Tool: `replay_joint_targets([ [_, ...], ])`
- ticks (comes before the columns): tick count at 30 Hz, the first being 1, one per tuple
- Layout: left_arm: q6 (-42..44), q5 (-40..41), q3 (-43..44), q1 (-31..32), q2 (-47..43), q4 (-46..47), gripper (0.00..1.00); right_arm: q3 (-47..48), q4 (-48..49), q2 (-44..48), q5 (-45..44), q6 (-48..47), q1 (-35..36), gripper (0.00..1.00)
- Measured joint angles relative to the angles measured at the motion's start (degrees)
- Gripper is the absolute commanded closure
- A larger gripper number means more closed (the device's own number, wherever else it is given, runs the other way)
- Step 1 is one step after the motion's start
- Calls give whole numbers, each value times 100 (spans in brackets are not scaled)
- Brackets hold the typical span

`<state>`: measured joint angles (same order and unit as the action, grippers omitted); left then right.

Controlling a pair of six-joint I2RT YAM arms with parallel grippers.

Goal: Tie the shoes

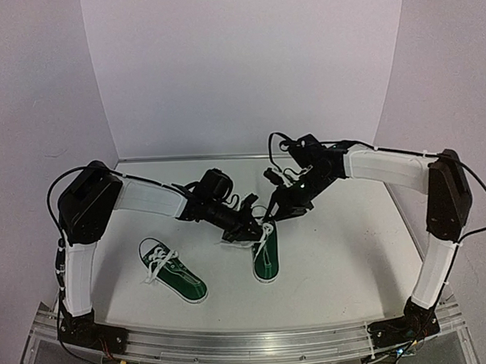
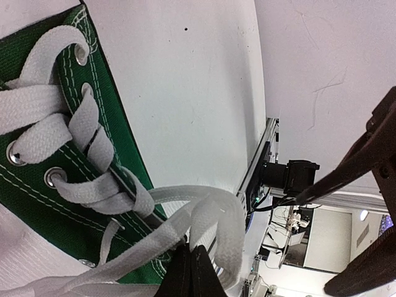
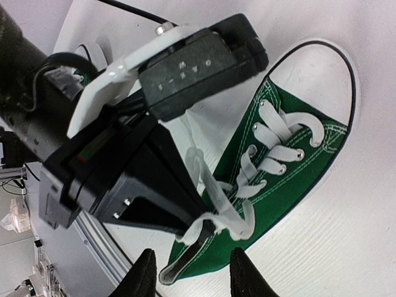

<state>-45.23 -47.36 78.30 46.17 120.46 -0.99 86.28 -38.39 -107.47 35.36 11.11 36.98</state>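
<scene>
At mid-table shoe point(image 1: 266, 257): left gripper point(image 2: 190, 272) pinched lace point(image 2: 210, 216) loop; right gripper point(image 3: 192, 275) spread near heel, holding nothing. Well left lay second shoe point(image 1: 173, 270).

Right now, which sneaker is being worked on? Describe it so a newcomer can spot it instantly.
On the white table, two green sneakers lie ahead of the arm bases. Pick the middle sneaker, where both arms converge. Unlike the left sneaker, which lies alone, its white lace is pinched by the left gripper, with the right gripper open close by.
</scene>
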Motion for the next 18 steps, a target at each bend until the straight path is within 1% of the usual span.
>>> replay_joint_targets([
  [3, -41, -41, 0, -7, 8, 63, 100, -396, 29, 480, 105, 183, -32, 62],
  [7, -129, -83, 0, -19, 60, 191, 100, -850, 114, 821, 182, 370, 6, 62],
  [10, -184, -127, 0, -28, 82, 271, 100, -1098, 222, 851, 195, 560, 127, 58],
  [18, -516, -271, 4, -115, 82, 597, 100, -1340, 912, 847, 123, 1050, 344, 58],
])
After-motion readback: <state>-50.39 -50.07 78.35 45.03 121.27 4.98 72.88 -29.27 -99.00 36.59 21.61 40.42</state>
